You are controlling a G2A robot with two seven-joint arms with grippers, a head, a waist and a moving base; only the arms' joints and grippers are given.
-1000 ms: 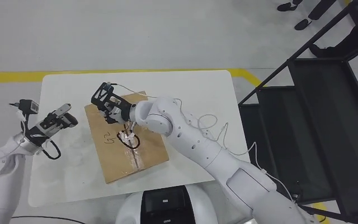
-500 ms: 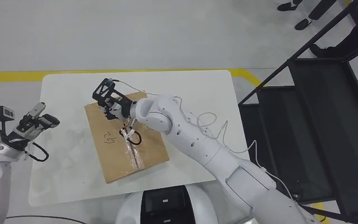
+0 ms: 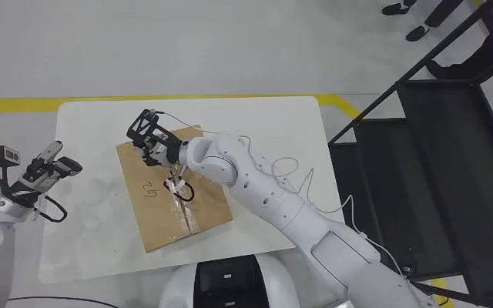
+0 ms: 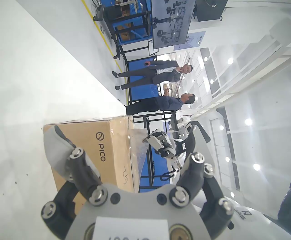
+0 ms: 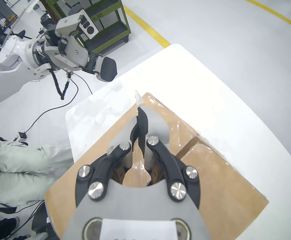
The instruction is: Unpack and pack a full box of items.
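A brown cardboard box [image 3: 173, 196] lies on the white table [image 3: 262, 131], its top flaps closed and clear tape along its seam [image 5: 188, 138]. My right gripper [image 3: 145, 132] is over the box's far edge, shut on a lifted strip of clear tape [image 5: 138, 98] that sticks out past its fingertips [image 5: 142, 118]. My left gripper [image 3: 52, 165] hangs at the table's left edge, open and holding nothing, its fingers [image 4: 56, 141] spread wide. From it I see the box's side [image 4: 91, 147], the raised tape [image 4: 138, 145] and the right gripper [image 4: 161, 143].
A black metal stair frame [image 3: 416, 154] stands to the right of the table. A yellow floor line [image 3: 192, 98] runs behind the table. A green cart [image 5: 104, 20] stands on the floor beyond the left arm [image 5: 68, 52].
The left gripper drew back to the left, to the table's edge, then stayed still. The right gripper shifted slightly toward the box's far edge, still pinching the tape.
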